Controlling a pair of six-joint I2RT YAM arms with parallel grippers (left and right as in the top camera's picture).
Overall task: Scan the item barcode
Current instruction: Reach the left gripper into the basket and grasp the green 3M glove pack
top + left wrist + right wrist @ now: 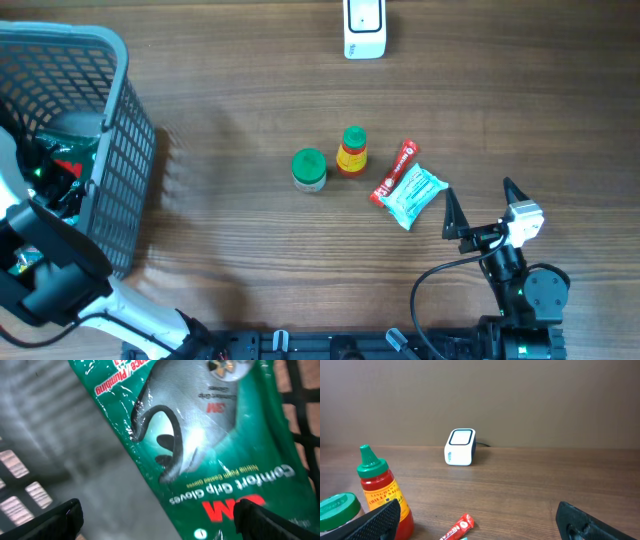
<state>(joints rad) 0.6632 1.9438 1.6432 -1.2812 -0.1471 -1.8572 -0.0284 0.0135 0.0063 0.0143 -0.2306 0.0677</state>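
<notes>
The left end effector (157, 516) is hanging inside the basket (120, 150) at nine o'clock, its fingers spread wide over the green glove packet (200, 460) and gripping nothing. The right end effector (478, 192) is waiting at four o'clock, also spread wide and empty, near the teal pouch (411, 194). The scanner (364, 25) is standing on the bench (250, 90) at twelve o'clock.

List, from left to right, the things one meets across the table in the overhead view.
grey basket → green-lidded jar → red sauce bottle → teal packet → right gripper, open
</notes>
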